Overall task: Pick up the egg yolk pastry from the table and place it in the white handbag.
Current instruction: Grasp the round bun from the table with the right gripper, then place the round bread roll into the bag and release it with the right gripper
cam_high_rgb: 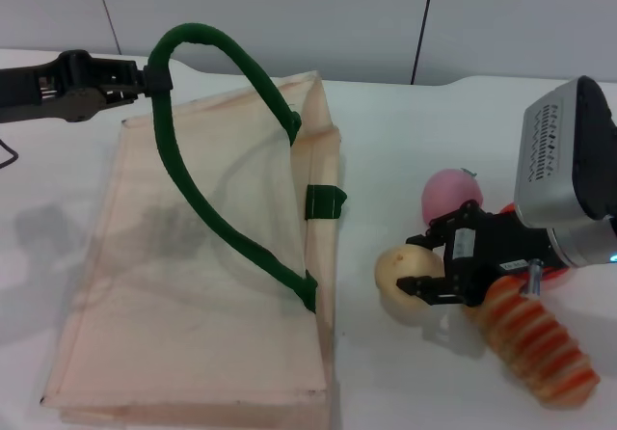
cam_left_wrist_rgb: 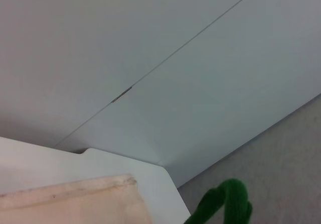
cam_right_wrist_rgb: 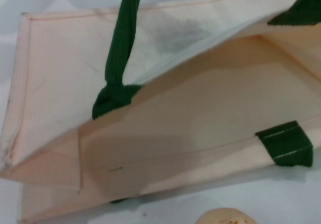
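Note:
The egg yolk pastry [cam_high_rgb: 397, 276] is a pale cream ball on the table, just right of the white handbag [cam_high_rgb: 193, 256]. Its top also shows in the right wrist view [cam_right_wrist_rgb: 225, 217]. My right gripper [cam_high_rgb: 416, 262] is open, with one finger on each side of the pastry's right part, a little above the table. The handbag lies flat. My left gripper [cam_high_rgb: 145, 79] is shut on its dark green handle [cam_high_rgb: 207, 208] at the back left and holds it up, so the bag's mouth [cam_right_wrist_rgb: 210, 83] gapes toward the pastry. The handle's end [cam_left_wrist_rgb: 223, 205] shows in the left wrist view.
A pink ball [cam_high_rgb: 451, 195] sits just behind my right gripper. A ridged orange-striped bread roll [cam_high_rgb: 535, 345] lies under and to the right of it. The second handle's green tab [cam_high_rgb: 325, 201] lies on the bag's right edge. A white wall stands behind the table.

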You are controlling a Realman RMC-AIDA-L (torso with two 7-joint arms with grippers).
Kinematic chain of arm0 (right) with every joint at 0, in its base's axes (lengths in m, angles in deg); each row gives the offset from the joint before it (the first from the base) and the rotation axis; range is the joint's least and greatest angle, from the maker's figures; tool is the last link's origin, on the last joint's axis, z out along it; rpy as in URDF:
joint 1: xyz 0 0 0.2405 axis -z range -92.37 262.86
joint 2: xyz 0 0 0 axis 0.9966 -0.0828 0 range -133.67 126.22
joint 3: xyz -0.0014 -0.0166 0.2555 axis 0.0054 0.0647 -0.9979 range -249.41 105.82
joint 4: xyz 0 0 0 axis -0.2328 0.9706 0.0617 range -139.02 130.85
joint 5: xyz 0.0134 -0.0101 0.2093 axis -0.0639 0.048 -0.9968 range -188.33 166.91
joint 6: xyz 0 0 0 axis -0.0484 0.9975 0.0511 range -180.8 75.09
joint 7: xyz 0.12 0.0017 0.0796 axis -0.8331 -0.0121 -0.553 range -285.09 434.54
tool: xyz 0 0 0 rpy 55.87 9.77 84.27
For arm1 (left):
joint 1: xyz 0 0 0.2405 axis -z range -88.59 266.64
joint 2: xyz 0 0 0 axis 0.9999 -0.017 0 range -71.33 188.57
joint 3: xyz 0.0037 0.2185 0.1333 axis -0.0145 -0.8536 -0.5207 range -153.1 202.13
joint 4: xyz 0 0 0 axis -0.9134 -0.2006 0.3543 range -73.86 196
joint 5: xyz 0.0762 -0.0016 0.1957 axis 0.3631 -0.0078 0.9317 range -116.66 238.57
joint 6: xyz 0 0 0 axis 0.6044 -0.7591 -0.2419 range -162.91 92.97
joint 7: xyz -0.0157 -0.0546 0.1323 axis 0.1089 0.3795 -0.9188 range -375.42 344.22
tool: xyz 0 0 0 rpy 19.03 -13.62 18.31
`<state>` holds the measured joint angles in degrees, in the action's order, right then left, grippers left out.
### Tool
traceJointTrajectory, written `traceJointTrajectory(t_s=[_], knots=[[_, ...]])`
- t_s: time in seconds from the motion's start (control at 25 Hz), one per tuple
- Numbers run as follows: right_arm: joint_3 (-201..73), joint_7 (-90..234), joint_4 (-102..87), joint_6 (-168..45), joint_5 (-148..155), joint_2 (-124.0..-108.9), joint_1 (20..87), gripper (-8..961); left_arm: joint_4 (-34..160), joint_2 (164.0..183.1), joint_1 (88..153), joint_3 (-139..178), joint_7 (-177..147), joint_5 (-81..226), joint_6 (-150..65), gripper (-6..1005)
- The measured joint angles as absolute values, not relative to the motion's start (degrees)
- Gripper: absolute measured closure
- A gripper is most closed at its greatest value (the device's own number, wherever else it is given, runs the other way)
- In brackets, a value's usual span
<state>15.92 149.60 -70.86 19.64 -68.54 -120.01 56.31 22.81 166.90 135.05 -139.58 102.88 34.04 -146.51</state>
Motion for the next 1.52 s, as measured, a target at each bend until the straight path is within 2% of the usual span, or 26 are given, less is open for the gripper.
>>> traceJointTrajectory(t_s=[0.52, 0.84, 1.52], knots=[[16.08, 149.33, -73.41, 19.66, -68.63, -120.07, 56.26, 502, 23.06, 166.90, 135.64, -139.58, 102.88, 34.24, -146.61, 772], [17.65, 148.87, -76.77, 19.22, -68.69, -120.22, 55.23, 507, 23.41, 166.90, 136.47, -139.57, 102.97, 34.04, -148.24, 765], [31.30, 149.25, -69.22, 8.18, -75.02, -120.23, 42.56, 537, 23.98, 166.68, 139.68, -139.58, 104.25, 32.26, -151.89, 749]])
